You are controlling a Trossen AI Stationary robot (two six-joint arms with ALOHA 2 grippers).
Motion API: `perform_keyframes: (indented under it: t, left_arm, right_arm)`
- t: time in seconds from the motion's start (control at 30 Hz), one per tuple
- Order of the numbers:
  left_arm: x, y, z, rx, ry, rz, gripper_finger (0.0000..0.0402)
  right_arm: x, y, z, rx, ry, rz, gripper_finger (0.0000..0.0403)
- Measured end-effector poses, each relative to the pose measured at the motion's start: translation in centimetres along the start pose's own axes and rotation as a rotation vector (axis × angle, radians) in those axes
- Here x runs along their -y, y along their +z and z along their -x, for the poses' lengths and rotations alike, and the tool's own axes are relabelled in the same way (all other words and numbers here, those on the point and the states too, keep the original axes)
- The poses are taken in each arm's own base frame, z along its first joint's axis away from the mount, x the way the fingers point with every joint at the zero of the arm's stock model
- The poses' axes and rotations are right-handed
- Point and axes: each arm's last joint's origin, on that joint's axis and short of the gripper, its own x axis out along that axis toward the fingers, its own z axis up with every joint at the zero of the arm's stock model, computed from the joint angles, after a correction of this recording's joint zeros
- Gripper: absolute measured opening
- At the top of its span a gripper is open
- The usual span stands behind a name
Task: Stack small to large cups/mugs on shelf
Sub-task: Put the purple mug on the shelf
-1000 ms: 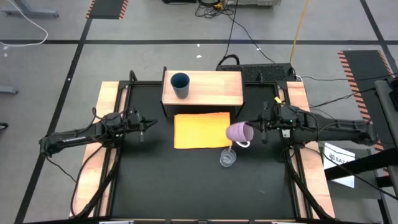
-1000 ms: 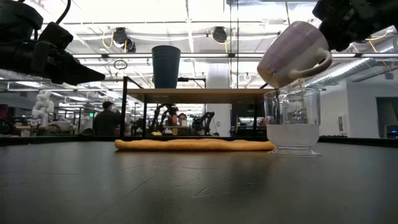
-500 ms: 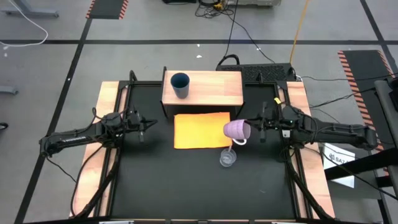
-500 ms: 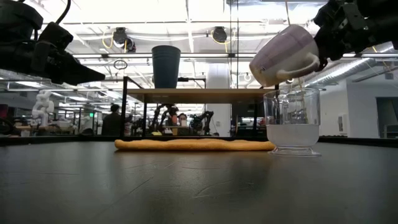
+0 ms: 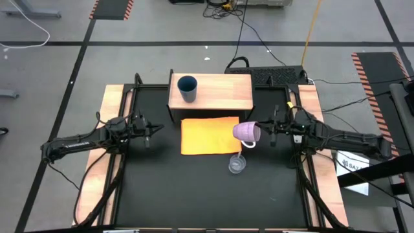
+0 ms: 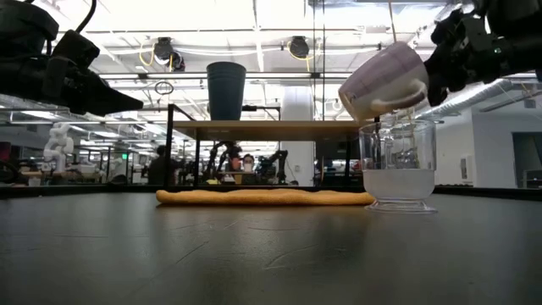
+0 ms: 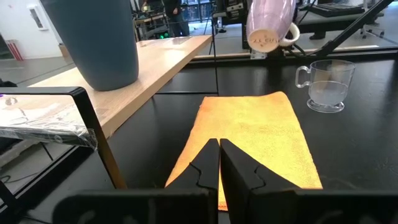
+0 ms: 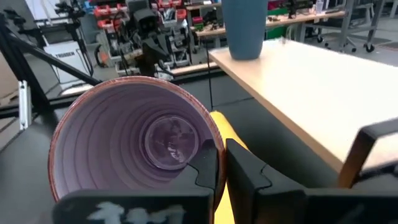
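My right gripper (image 5: pixel 266 133), jaws clenched on the rim of the lilac ceramic mug (image 5: pixel 246 133), holds it tipped while I carry it toward the light wooden shelf (image 5: pixel 220 92) ahead; left gripper (image 5: pixel 150 128) idles shut.

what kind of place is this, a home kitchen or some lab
Most likely a robotics lab or workshop, not a kitchen: cables trail over a tape-marked floor, and workbenches with people fill the hall behind the table.
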Motion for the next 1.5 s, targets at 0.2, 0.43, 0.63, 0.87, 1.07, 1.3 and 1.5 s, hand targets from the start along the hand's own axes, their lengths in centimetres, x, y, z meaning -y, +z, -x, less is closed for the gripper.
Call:
perform_keyframes:
  t: [0.2, 0.43, 0.63, 0.87, 1.07, 1.3, 1.5]
  left_arm:
    - [0.0, 0.0, 0.0, 0.001, 0.000, 0.000, 0.0017]
    - [0.0, 0.0, 0.0, 0.000, 0.000, 0.000, 0.0017]
    - [0.0, 0.0, 0.0, 0.001, 0.000, 0.000, 0.0017]
    - [0.0, 0.1, 0.0, 0.005, 0.001, 0.001, 0.0017]
    - [0.0, 0.1, 0.0, 0.017, 0.006, 0.002, 0.0017]
    - [0.0, 0.2, 0.0, 0.018, 0.006, 0.016, 0.0017]
    - [0.0, 0.2, 0.0, 0.018, 0.005, 0.014, 0.0017]
  right_arm:
    - [0.1, -0.4, -0.1, 0.029, 0.016, -0.004, 0.0008]
    - [0.2, -1.2, -0.2, 0.051, 0.017, -0.004, 0.0008]
    - [0.2, -0.8, -0.2, 0.088, 0.023, 0.003, 0.0008]
    - [0.6, -0.5, -0.5, 0.120, 0.029, 0.007, 0.0008]
    - [1.4, -0.1, -0.8, 0.146, 0.041, 0.009, 0.0008]
    - [2.2, 2.9, -1.4, 0.159, 0.077, 0.029, 0.0008]
    - [3.1, 5.8, -2.6, 0.134, 0.102, 0.037, 0.0008]
